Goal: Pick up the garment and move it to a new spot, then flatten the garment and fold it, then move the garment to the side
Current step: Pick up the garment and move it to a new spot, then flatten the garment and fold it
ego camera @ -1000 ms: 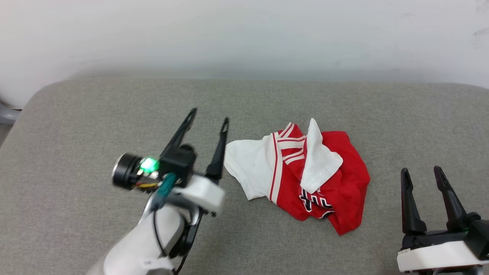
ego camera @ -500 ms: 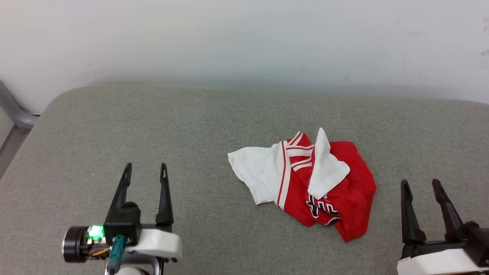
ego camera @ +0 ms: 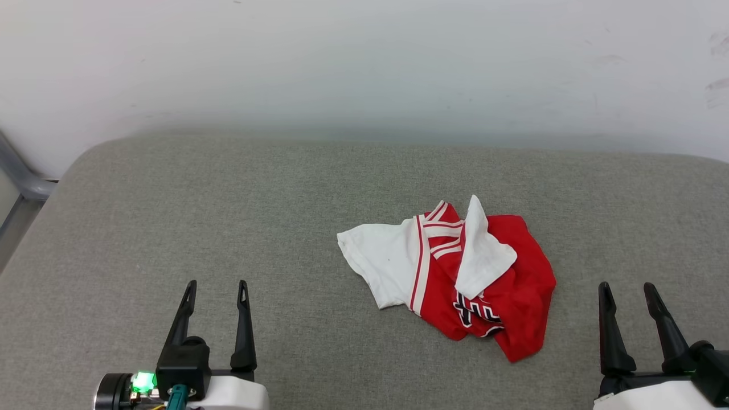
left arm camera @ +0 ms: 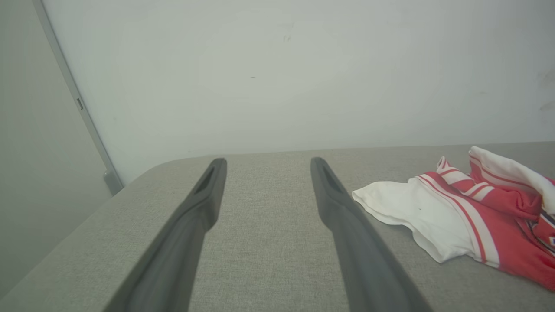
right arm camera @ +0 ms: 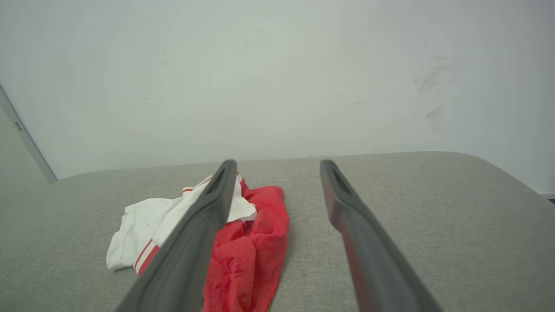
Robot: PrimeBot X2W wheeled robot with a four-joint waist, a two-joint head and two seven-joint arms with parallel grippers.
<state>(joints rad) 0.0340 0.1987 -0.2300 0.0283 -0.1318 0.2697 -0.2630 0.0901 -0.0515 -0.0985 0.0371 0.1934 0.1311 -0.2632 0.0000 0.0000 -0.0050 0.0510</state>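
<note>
The garment (ego camera: 455,273) lies crumpled on the grey cushion, a red jersey with white sleeves, striped trim and part of the black lettering showing. From the left wrist it appears as the garment (left arm camera: 468,212) off to the right, and from the right wrist as the garment (right arm camera: 243,234) partly behind the left finger. My left gripper (ego camera: 216,287) stands open at the lower left, well clear of the cloth. At the lower right my right gripper (ego camera: 626,289) is open too, a short way right of the red hem. Both hold nothing.
The grey fabric cushion (ego camera: 171,216) spans the whole work area, with rounded corners at the far left and far right. A pale wall (ego camera: 364,62) rises behind it. A grey metal frame (ego camera: 17,176) stands off the left edge.
My left gripper has drawn back from beside the white sleeve to the lower left, empty. The camera shifted a little. The garment lies as before and the right gripper has hardly moved.
</note>
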